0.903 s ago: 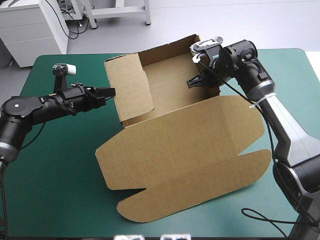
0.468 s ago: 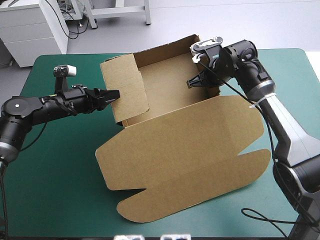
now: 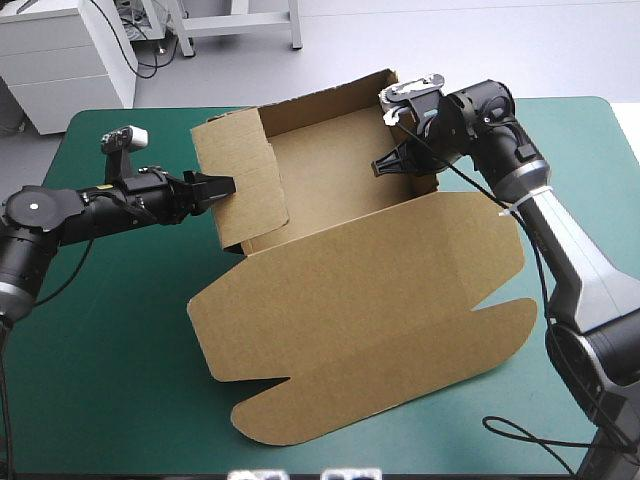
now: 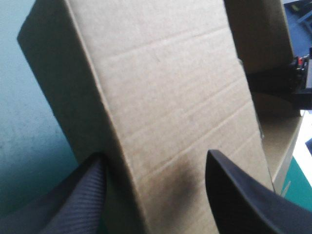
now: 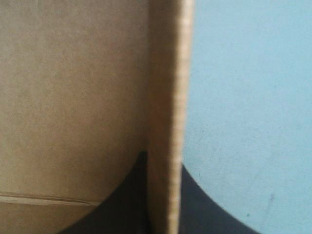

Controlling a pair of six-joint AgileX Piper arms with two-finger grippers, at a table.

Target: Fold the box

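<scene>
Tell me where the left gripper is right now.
In the high view, the left gripper is left of centre, open around the raised left wall of the box, opposite the right gripper on the right wall.

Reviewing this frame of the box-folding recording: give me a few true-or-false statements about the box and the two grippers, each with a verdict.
1. The lid lies open and flat on the teal-green cover. True.
2. The right gripper hangs open and touches nothing. False: it is shut on the box, with the right wall between its fingers.
3. The left gripper has the left wall between its fingers. True.
4. The box is one flat sheet. False: its walls are raised.
5. Both grippers are at the same wall. False: they are at opposite walls.
</scene>
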